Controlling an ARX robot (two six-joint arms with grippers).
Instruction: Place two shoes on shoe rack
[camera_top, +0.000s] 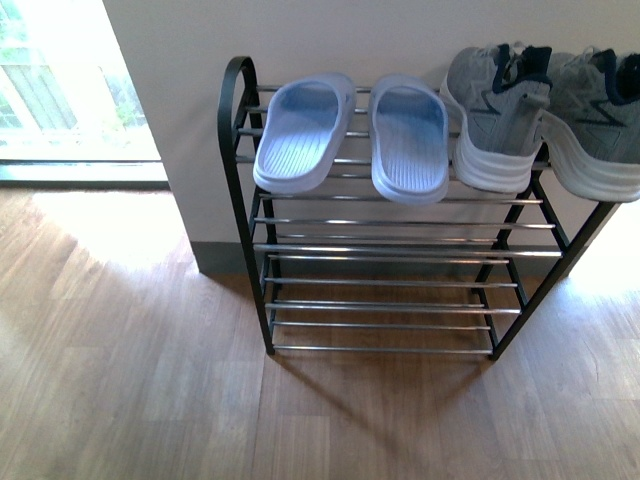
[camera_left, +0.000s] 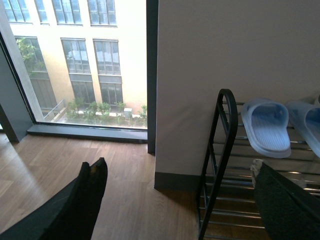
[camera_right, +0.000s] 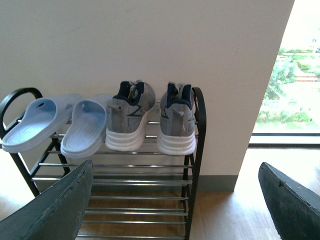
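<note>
Both grippers, left (camera_left: 175, 200) and right (camera_right: 175, 200), hang spread wide and empty, well back from the rack (camera_top: 238, 150). Slides (camera_top: 350, 135) and sneakers (camera_top: 540, 110) sit side by side on the top rods, heels overhanging. Slides look light, floppy, slick rubber, so pinch the strap; sneakers are heavier with soft knit, so grip the collar or heel.

Neither of my arms shows in the front view. My left gripper (camera_left: 177, 200) is open, its two dark fingers (camera_left: 87, 200) spread wide apart at either side of the left wrist view, with nothing between them. My right gripper (camera_right: 172, 200) is open as well, its fingers (camera_right: 60, 205) spread just as wide, and it holds nothing.
</note>
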